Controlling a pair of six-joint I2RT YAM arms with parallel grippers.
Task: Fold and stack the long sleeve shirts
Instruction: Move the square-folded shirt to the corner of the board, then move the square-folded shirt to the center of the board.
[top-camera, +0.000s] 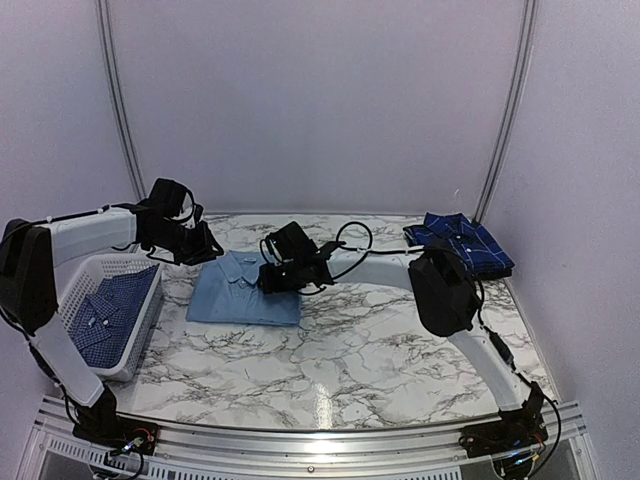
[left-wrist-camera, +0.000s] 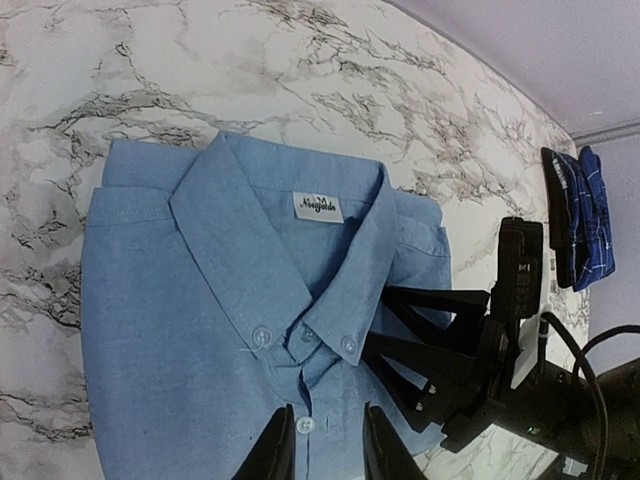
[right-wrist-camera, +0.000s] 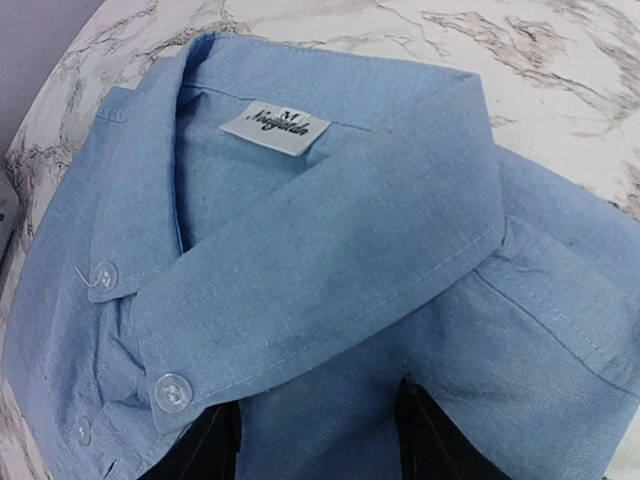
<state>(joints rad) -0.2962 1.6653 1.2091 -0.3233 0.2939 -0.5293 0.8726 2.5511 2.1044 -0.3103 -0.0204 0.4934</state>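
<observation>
A plain light blue shirt (top-camera: 235, 295) lies folded on the marble table, collar up, and also shows in the left wrist view (left-wrist-camera: 180, 330) and the right wrist view (right-wrist-camera: 350, 260). My left gripper (top-camera: 208, 247) hovers at its far left edge, open, fingers either side of the button placket (left-wrist-camera: 322, 445). My right gripper (top-camera: 268, 278) is open at the shirt's right side, its fingers spread over the cloth below the collar (right-wrist-camera: 318, 440); it also shows in the left wrist view (left-wrist-camera: 378, 325). A navy plaid shirt (top-camera: 462, 243) lies folded at the back right. A blue-and-white check shirt (top-camera: 105, 305) lies in a basket.
The white slatted basket (top-camera: 120, 265) stands at the table's left edge under the left arm. The navy plaid shirt also shows in the left wrist view (left-wrist-camera: 578, 215). Flat grey walls close the back and sides. Bare marble lies in front of the light blue shirt.
</observation>
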